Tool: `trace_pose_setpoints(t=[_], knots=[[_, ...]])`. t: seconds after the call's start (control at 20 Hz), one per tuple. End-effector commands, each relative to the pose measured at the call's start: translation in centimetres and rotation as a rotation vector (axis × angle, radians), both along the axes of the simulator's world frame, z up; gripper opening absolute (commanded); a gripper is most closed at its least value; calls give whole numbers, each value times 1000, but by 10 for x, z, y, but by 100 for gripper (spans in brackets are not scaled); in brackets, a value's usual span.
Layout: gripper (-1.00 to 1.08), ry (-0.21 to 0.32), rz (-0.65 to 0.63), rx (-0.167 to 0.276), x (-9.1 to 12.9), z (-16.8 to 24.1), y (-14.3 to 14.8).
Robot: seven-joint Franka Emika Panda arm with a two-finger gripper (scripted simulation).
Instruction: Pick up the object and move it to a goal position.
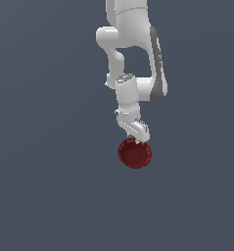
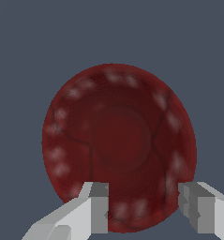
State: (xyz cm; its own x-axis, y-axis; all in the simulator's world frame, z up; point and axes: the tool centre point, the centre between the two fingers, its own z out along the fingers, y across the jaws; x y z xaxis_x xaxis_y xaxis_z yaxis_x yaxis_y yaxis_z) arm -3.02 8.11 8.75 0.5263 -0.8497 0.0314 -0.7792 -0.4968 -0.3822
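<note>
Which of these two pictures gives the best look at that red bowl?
The wrist view: the dark red bowl fills the picture, showing its flat round bottom, glossy wall and rim, with the gripper fingers at its near edge. The exterior view shows the bowl only small, just below the gripper.

Bowls: one, a dark red glossy bowl (image 1: pixel 135 153) directly beneath the gripper, its rim at the fingertips.
Robot arms: one, a white arm (image 1: pixel 133 54) reaching down from above.
Grippers: one, the gripper (image 1: pixel 137 138) at the arm's end, directly over the bowl's near rim.
Fingers: two, seen in the wrist view, one finger (image 2: pixel 98 206) over the bowl's rim and the other finger (image 2: pixel 197 206) just outside it.
Surfaces: one plain grey-blue ground (image 1: pixel 45 186) below the hand.
</note>
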Motion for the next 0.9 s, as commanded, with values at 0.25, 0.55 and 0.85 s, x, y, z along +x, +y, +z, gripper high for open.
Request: trace_pose_setpoints(t=[0.25, 0.55, 0.85], knots=[[28, -8, -200, 27, -19, -13, -6], [28, -10, -273, 33, -27, -17, -10], [28, -10, -276, 33, -27, -18, -10]])
